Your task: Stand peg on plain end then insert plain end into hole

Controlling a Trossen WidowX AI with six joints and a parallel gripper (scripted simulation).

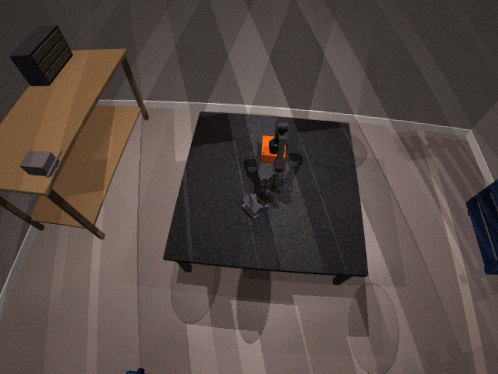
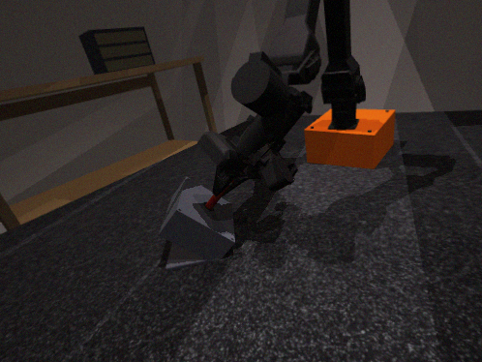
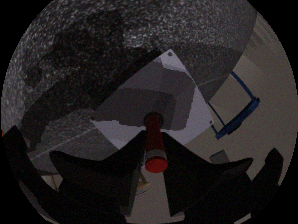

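Observation:
The grey sloped panel stands on the dark table. The red peg is tilted, its plain end at the hole in the panel's face and apparently inside its mouth. How deep it sits is hidden. The white band, dim grey here, shows near the peg's outer end in the wrist view. My gripper is shut on the peg, with the banded end between the fingers on the camera side. Its dark fingers hide part of the peg in the exterior view.
The orange base block stands behind the panel on the black table. A wooden bench stands off to the left, beyond the table. A blue frame stands apart from the table.

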